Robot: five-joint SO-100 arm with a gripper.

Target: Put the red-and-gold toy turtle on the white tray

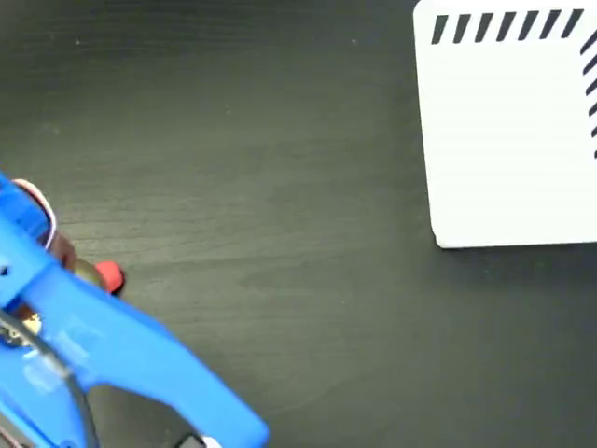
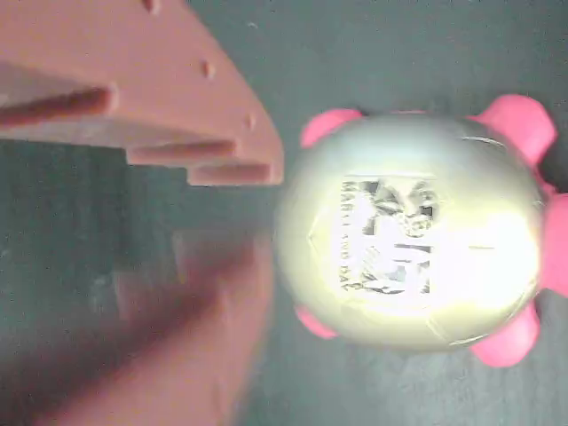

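Observation:
The red-and-gold toy turtle (image 2: 408,231) fills the right of the wrist view, its shiny gold shell with a dark printed mark facing the camera and coral-red legs around it. It lies on the dark table just beyond the tips of my gripper (image 2: 264,211). The gripper is open, and its two brownish fingers (image 2: 177,98) hold nothing between them. In the fixed view only a red part of the turtle (image 1: 109,277) and a bit of its gold shell show beside the blue arm (image 1: 121,345) at the lower left. The white tray (image 1: 513,140), striped black along its edges, lies far off at the upper right.
A dark wood-grain table (image 1: 280,187) stretches between the arm and the tray. The arm's blue body covers the lower left corner of the fixed view and hides most of the gripper there.

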